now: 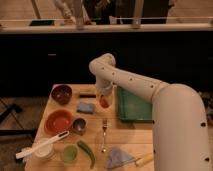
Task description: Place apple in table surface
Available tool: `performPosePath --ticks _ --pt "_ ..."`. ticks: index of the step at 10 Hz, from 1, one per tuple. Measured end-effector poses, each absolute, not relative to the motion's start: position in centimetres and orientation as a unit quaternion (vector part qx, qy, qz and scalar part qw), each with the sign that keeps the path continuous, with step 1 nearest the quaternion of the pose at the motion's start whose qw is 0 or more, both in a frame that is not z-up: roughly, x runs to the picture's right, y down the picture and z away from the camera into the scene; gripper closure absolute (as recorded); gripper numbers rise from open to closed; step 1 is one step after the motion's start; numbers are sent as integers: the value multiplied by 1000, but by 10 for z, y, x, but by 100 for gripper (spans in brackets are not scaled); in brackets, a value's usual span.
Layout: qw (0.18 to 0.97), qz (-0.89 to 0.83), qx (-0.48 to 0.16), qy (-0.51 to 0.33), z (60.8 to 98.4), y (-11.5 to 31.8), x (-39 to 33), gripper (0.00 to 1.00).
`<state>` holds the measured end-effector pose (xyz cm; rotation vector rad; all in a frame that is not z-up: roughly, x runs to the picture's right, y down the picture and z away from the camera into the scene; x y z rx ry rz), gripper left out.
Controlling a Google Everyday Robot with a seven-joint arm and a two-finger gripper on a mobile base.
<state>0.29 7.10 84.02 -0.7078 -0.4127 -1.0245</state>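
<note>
Stage: release pending. White arm [150, 92] is reaching from near right across light tan wooden plank tabletop [127, 135], forearm angling down. Gripper [104, 99] is hanging beside green rectangular tray [132, 105], pinching small round orange-red apple [104, 101], apparently some way above tabletop. Lowering, opening judged remaining.

Lab-like test kitchen: gripper [104, 101] over plank table surface [125, 135] with bowls, utensils

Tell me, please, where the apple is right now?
In the camera view, the apple sits in the shut gripper above the table surface, between the blue sponge and the green tray.
</note>
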Motion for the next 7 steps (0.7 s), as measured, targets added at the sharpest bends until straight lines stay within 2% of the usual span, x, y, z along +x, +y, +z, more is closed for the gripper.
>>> performPosePath --ticks 3,4,7 --pt "797 -465 -335 -191 847 71 11 100" --pt "796 -465 -335 -192 847 72 10 97" --pt "796 -466 -335 -192 847 72 9 68"
